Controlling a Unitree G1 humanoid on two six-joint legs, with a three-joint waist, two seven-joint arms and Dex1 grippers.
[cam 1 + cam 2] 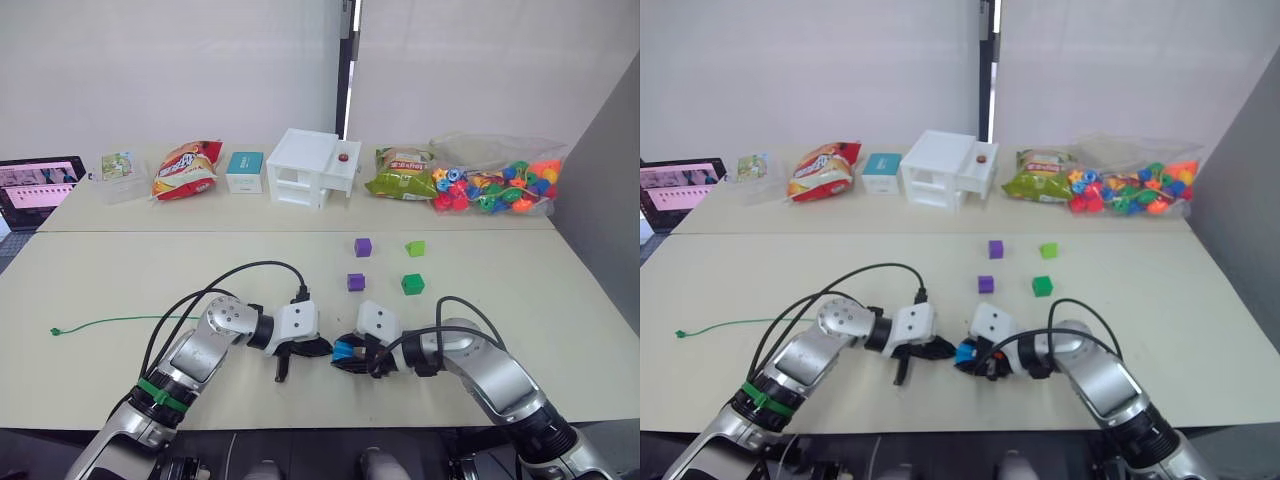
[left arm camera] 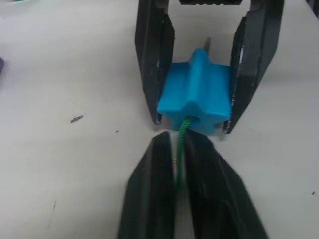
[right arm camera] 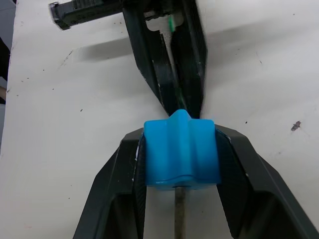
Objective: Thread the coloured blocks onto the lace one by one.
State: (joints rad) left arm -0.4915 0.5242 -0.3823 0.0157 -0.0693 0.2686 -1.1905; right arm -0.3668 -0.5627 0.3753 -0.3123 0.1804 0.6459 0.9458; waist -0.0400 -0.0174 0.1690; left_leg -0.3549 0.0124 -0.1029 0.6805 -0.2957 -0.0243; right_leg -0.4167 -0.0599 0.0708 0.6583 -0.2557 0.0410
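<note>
right gripper (image 3: 179, 149) clamps small blue plastic block (image 3: 181, 148) steady | left gripper (image 2: 180, 149) pinched on thin green lace (image 2: 185, 124), feeding it through the hole

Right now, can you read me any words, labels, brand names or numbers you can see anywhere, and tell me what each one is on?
None can be read.
Red snack bag: printed lettering, too small to read.
Green snack bag: label, too blurred to read.
Teal box: white patch, unreadable.
Clear container: picture label, unreadable.
Laptop screen: contents too small to read.
</note>
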